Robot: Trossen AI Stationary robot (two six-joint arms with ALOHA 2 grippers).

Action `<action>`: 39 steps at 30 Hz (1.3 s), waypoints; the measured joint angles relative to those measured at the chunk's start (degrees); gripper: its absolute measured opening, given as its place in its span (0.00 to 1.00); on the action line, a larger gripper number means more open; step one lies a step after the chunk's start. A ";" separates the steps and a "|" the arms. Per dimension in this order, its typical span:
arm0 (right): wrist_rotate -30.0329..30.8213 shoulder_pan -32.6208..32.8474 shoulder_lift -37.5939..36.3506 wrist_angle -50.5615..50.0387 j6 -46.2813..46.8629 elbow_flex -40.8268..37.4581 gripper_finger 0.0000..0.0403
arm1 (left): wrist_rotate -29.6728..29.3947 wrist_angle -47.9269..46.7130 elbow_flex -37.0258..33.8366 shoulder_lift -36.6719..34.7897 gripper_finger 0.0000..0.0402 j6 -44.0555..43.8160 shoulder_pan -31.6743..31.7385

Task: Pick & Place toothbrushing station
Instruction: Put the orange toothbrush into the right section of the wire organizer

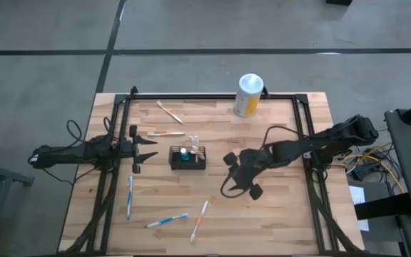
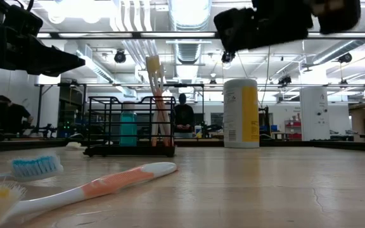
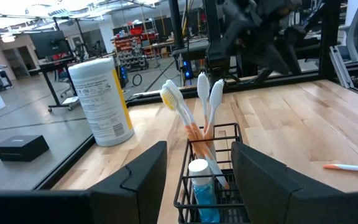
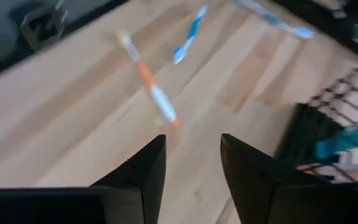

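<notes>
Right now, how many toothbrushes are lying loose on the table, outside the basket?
5: a white one near the far edge, an orange one beyond the basket, a blue one at left, two at front.

Count on the surface (image 1: 284, 214): one black wire-mesh basket (image 1: 188, 158); one white-and-yellow canister (image 1: 248, 94); five toothbrushes lying loose, two orange (image 1: 168, 112) (image 1: 164, 133) beyond the left pincer (image 1: 147, 150), two blue (image 1: 129, 197) (image 1: 166, 221) and one orange (image 1: 200, 219) nearer. In the basket: four upright toothbrushes (image 3: 194, 115) and one blue tube (image 3: 202, 193). Two pincers, the right pincer (image 1: 242, 177) being the second.
</notes>
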 joint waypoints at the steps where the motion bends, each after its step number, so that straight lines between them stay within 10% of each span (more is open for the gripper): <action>1: -0.77 -0.01 0.87 -0.08 -1.93 -0.01 0.39 | 0.00 0.00 -0.01 0.01 0.46 0.00 0.01; 11: -10.77 -0.01 8.89 5.35 -9.37 -0.03 0.41 | 0.00 -0.02 0.01 -0.01 0.46 -0.02 0.01; 39: -11.27 0.45 23.32 35.46 0.50 -0.01 0.40 | 0.00 -0.02 0.00 0.03 0.46 0.00 0.00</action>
